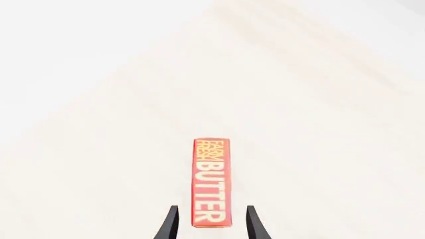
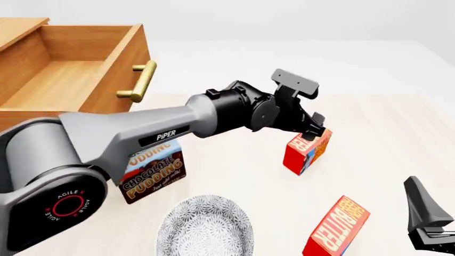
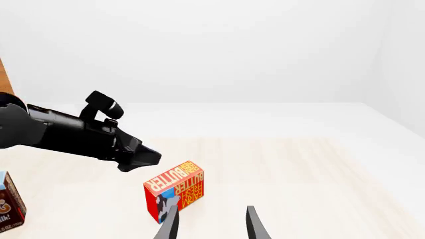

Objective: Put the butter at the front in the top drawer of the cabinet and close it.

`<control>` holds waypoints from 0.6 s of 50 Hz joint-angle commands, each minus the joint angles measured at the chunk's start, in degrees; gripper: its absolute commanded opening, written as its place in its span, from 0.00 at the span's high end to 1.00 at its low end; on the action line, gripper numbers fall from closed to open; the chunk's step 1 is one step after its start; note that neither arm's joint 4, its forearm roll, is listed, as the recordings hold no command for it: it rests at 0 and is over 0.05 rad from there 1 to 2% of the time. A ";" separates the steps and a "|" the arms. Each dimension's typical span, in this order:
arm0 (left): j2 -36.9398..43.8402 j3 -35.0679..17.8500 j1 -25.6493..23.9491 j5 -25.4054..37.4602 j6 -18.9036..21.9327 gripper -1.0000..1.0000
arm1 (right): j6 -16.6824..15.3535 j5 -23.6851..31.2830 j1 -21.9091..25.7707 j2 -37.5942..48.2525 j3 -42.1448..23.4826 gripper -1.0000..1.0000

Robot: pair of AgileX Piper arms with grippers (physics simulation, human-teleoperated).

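Observation:
Two identical red and orange butter boxes lie on the table. The front butter (image 2: pixel 337 227) lies near the front edge, close to my right gripper (image 2: pixel 428 224), which is open and empty (image 3: pixel 209 225). The rear butter (image 2: pixel 308 151) sits further back. My left gripper (image 2: pixel 313 131) is right above it, and in the left wrist view (image 1: pixel 211 221) the open fingers straddle this box's (image 1: pixel 212 181) near end without touching it. The rear box also shows in the right wrist view (image 3: pixel 175 191). The top drawer (image 2: pixel 71 74) of the cabinet (image 2: pixel 18 26) stands pulled open at the far left, with its brass handle (image 2: pixel 140 81) facing the table.
A brown and blue Chocolate Pudding box (image 2: pixel 152 172) stands partly behind my left arm and shows at the edge of the right wrist view (image 3: pixel 9 208). A patterned grey plate (image 2: pixel 204 230) lies at the front centre. The left arm (image 2: pixel 142 133) spans the table's middle.

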 commanded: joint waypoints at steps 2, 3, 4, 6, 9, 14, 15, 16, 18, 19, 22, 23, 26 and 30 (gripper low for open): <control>2.50 -0.29 0.69 -1.67 -0.66 0.00 | -0.03 -0.10 0.01 0.04 0.04 0.00; 2.56 -0.24 0.66 -1.79 -0.71 0.00 | -0.03 -0.10 0.00 0.04 0.04 0.00; 2.60 -0.09 0.40 -2.07 -0.90 0.00 | -0.02 -0.09 -0.01 0.04 0.04 0.00; 2.99 -0.30 0.46 -2.13 -0.96 0.00 | -0.03 -0.04 0.07 0.01 0.01 0.00; 3.54 -0.54 0.37 -2.35 -1.13 0.00 | -0.02 -0.03 0.07 0.00 0.01 0.00; 4.58 -1.11 0.30 -2.60 -1.60 0.00 | -0.02 0.00 0.07 0.00 -0.02 0.00; 4.85 -1.24 0.26 -2.73 -1.76 0.00 | -0.02 0.00 0.07 0.00 -0.02 0.00; 4.97 -1.30 0.16 -2.76 -1.87 0.00 | -0.03 0.01 0.08 0.01 -0.03 0.00; 5.29 -1.43 0.16 -2.91 -1.92 0.00 | -0.03 0.00 0.08 0.01 -0.03 0.00; 5.54 -1.50 0.16 -3.00 -2.01 0.00 | -0.03 0.00 0.08 0.01 -0.03 0.00; 5.95 -1.61 0.33 -3.18 -2.06 0.00 | -0.03 -0.01 0.08 0.02 -0.02 0.00; 6.10 -1.72 0.36 -3.17 -2.10 0.00 | -0.03 -0.01 0.08 0.02 -0.02 0.00; 6.54 -1.94 0.51 -3.26 -2.21 0.00 | -0.04 -0.02 0.08 0.01 -0.02 0.00; 6.85 -1.98 0.71 -3.41 -2.22 0.00 | -0.04 -0.02 0.08 0.01 0.00 0.00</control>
